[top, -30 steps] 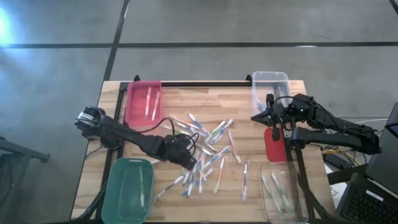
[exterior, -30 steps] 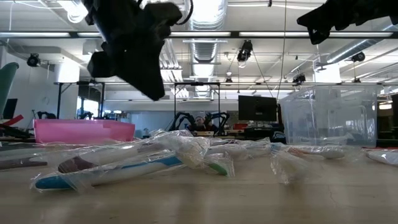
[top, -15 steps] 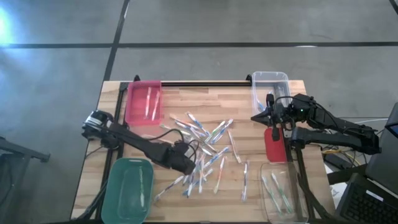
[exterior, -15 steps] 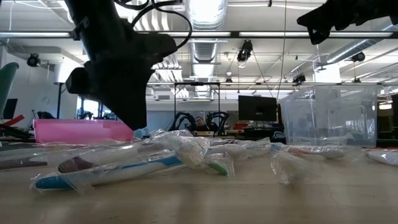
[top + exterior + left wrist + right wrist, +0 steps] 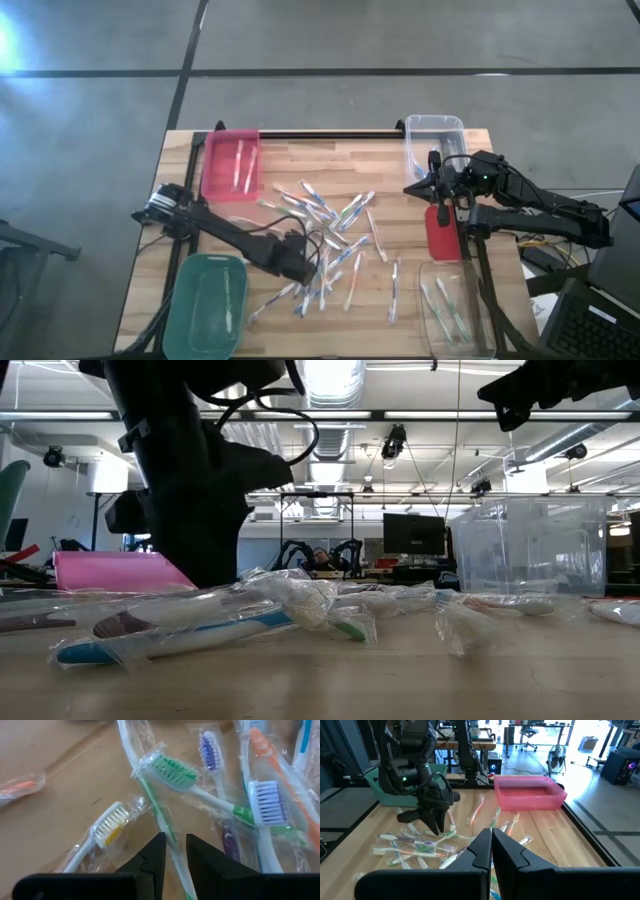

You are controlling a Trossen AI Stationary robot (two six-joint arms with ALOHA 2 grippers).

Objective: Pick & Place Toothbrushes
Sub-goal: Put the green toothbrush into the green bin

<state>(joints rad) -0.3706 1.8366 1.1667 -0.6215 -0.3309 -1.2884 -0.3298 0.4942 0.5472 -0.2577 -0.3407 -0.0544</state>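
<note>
Left wrist view: left pincer (image 5: 174,851), tips slightly apart, straddles a green toothbrush (image 5: 167,795) amid crowded toothbrushes (image 5: 325,245); right pincer (image 5: 420,186) shut

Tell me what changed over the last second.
The left gripper came down onto the pile of thin wrapped plastic toothbrushes, its jaws narrowly apart astride a green-bristled one; no grip shows. The right gripper, shut, and the pink rectangular bin stayed put.
</note>
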